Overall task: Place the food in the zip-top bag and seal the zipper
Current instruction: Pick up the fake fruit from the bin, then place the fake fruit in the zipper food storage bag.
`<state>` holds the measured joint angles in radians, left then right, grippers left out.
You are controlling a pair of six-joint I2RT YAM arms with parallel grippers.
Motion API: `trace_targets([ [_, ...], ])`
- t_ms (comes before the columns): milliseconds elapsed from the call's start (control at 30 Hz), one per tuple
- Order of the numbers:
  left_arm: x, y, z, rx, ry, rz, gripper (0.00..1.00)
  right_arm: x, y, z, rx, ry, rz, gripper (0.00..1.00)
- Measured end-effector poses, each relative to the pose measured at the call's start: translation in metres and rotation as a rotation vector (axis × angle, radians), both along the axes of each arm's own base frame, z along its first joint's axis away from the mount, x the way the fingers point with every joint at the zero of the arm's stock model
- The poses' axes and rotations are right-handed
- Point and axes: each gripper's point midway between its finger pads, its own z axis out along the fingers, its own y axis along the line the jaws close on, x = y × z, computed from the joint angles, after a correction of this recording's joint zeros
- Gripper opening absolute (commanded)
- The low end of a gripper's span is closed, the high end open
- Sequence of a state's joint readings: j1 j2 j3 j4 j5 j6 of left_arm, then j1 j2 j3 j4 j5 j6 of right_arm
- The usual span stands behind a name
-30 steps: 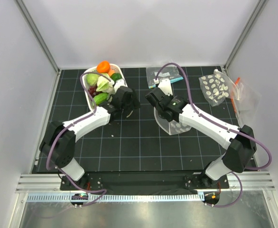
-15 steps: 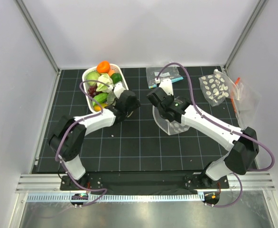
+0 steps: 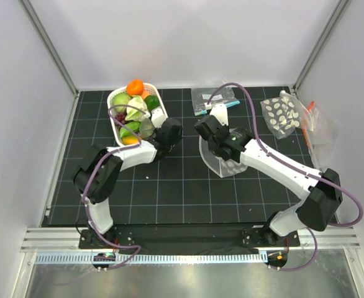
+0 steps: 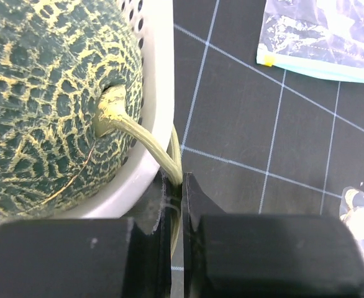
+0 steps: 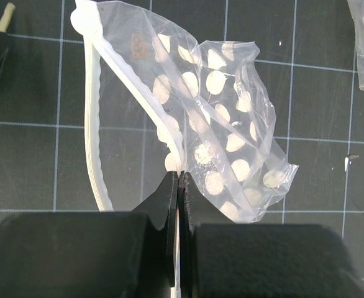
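Pinching the thin stem [image 4: 132, 127] of the dark green melon [image 4: 45, 93], the left pincer [image 4: 179, 184] is shut tight on it. The stem is the one skinny bit, so it is easy to grab. The round melon looks too fat and slippery to hold.

The melon sits in the white basket [image 4: 160, 62], at its near right corner, pushed up against the wall. Its stem hangs out over the rim. The basket is at the far left of the table [image 3: 169, 186], with more food [image 3: 132, 102] piled in it.

The right pincer [image 5: 178, 181] is clamped on the rim of the zip-top bag [image 5: 225, 124], the clear one with white ovals. It holds one side up so the mouth gapes open. The white zipper [image 5: 90, 143] curves round that mouth and is not pressed shut. I see no food inside.

The bag stands in the middle of the table, just right of the basket, so the melon has only a short trip. A lift by the stem may let the melon swing, so I think it needs a slow, careful carry.
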<state>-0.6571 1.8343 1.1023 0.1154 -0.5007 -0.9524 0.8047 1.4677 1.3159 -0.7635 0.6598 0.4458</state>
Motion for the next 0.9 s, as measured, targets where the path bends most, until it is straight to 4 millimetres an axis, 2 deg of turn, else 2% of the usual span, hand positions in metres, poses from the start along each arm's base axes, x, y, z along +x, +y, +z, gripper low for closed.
trace_targets([
  [167, -0.006, -0.002, 0.011, 0.064, -0.019, -0.044, 0.0, -0.004, -0.001, -0.001, 0.01, 0.005, 0.006, 0.01],
  [267, -0.014, -0.008, 0.033, 0.077, -0.038, -0.094, 0.0, -0.007, -0.004, 0.001, 0.02, 0.0, 0.009, 0.01],
  [367, -0.018, -0.016, 0.07, 0.055, -0.077, -0.142, 0.0, -0.009, -0.006, 0.003, 0.029, -0.006, 0.01, 0.01],
  [533, -0.03, -0.021, 0.146, -0.004, -0.16, -0.214, 0.0, -0.007, -0.01, 0.007, 0.051, -0.013, 0.004, 0.01],
  [633, -0.045, -0.021, 0.176, -0.038, -0.185, -0.274, 0.0, -0.005, -0.013, 0.009, 0.097, -0.01, 0.001, 0.01],
  [800, -0.076, -0.028, 0.199, -0.105, -0.172, -0.399, 0.0, -0.006, -0.021, 0.017, 0.18, -0.012, 0.004, 0.01],
  [900, -0.095, -0.038, 0.205, -0.16, -0.144, -0.489, 0.0, -0.008, -0.017, 0.024, 0.217, -0.021, 0.024, 0.01],
])
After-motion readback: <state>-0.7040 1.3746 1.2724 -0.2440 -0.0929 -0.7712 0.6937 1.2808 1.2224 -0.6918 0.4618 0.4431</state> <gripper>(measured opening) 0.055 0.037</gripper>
